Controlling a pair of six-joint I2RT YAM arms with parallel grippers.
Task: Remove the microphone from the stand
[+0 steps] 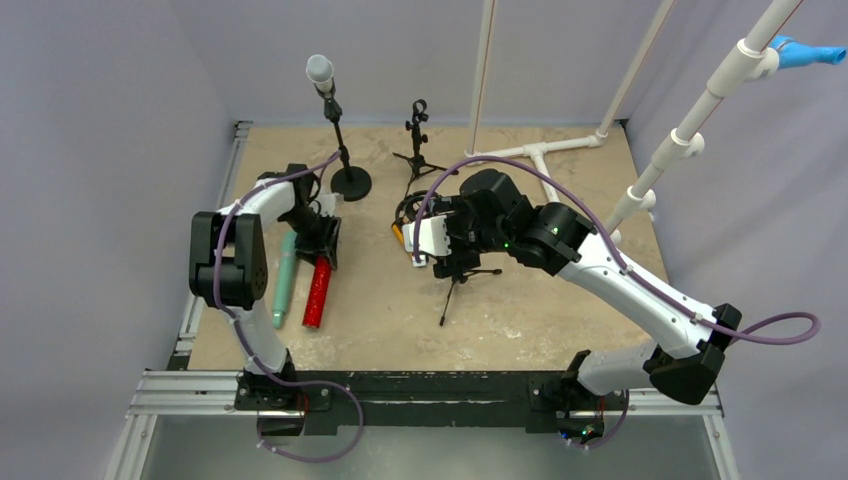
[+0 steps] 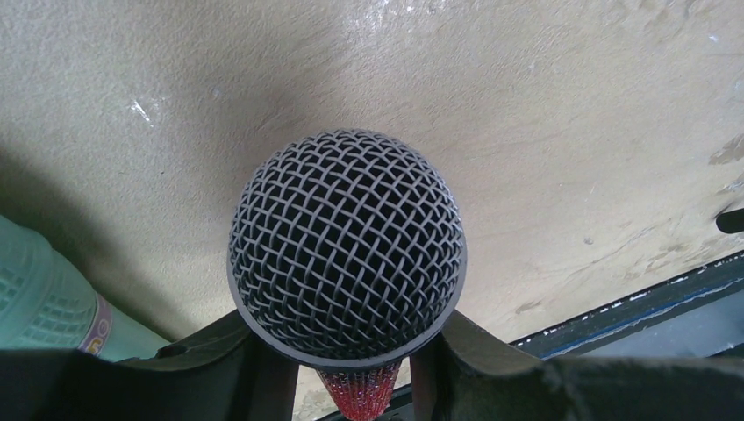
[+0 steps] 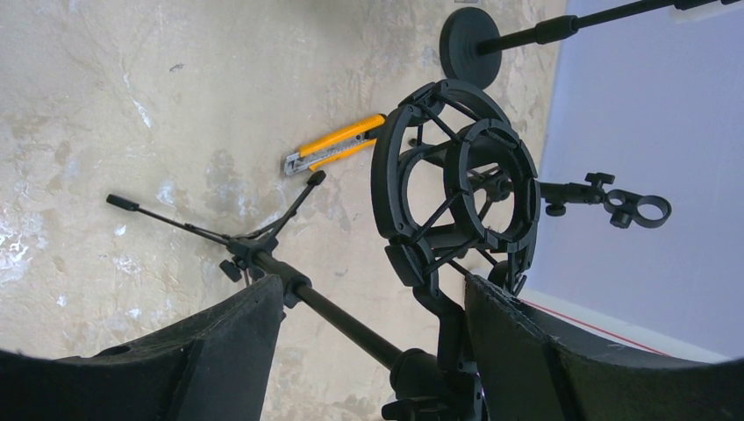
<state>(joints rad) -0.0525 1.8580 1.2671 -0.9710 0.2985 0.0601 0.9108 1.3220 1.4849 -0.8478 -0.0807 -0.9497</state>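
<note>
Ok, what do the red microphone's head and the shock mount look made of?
The red microphone's head: woven metal wire mesh, dull dark grey, judging by the open lattice. The shock mount: matte black rings, hard plastic or painted metal; the even, unshiny surface leaves that open.

High rear view, two wrist close-ups

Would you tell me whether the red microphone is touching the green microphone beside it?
Apart. The top external view shows a strip of table between the red microphone and the green microphone along their visible lengths.
</note>
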